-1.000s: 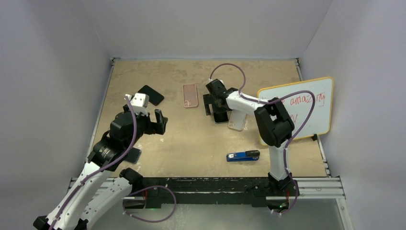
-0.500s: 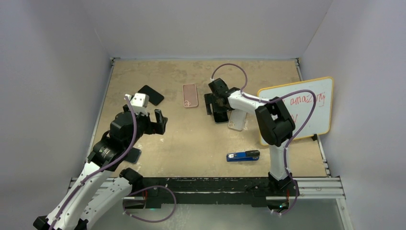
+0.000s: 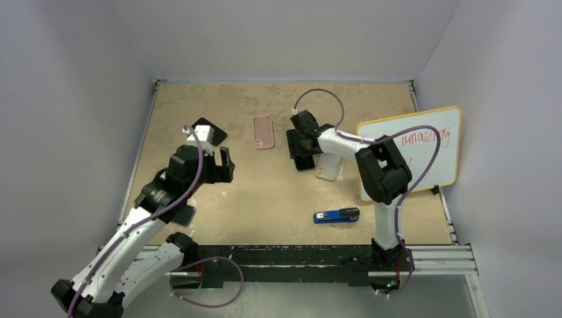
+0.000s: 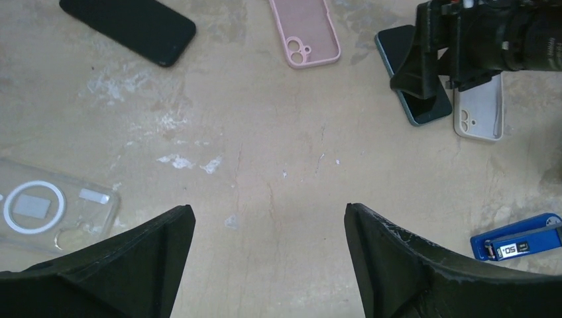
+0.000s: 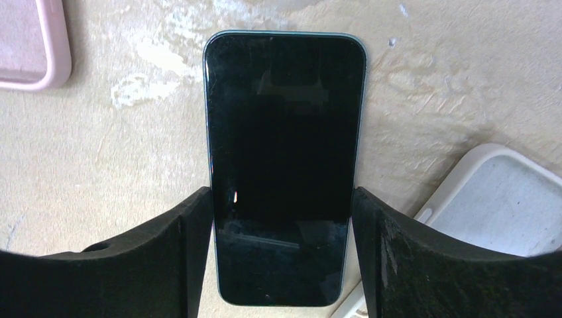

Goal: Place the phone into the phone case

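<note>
Black-fingered, clamps phone [image 5: 283, 165] by its long edges with right jaws; holds left jaws wide apart above counter [image 4: 278, 132].

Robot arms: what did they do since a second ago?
The left gripper barely moved, jaws open. The right gripper closed onto the long sides of the phone. The phone itself, the pink case, white case and blue tool have not moved.
</note>
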Motion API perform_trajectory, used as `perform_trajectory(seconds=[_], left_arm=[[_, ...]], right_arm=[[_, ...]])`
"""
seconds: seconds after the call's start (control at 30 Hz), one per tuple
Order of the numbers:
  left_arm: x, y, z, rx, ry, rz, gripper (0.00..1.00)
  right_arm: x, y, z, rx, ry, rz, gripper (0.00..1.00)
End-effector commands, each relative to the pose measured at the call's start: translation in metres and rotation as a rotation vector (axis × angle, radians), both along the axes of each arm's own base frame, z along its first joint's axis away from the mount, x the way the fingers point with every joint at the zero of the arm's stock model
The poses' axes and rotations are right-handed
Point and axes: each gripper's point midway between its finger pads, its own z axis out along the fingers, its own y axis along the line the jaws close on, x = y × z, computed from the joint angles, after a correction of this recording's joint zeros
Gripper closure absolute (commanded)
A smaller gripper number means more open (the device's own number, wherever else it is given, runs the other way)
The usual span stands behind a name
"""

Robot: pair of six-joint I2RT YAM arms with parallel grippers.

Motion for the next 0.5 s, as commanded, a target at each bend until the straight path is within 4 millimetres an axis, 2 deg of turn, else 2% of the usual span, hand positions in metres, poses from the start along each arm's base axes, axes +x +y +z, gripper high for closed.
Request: perform_trajectory(seconds=[0.0,0.17,0.27,0.47], left_arm=[[0.016,-0.005,0.011,-0.064,0.051,0.097,0.15],[0.051,-0.025,0.010,-0.078,0.077,0.131,0.21],[0.083,-0.035,0.009,-0.094,0.057,0.158,0.26],[0.155,-0.039,-0.029,-0.172,0.103,0.205,0.43]], right_arm=[[-0.030,-0.001,-0.002,0.019,0.063,-0.001,0.44],[-0.051,0.013,0.011,0.074,0.056,0.031,0.48],[-0.064,0.018,0.018,0.110,0.047,0.040,0.49],[-0.088,0.019,0.034,0.207,0.050,0.032,0.52]])
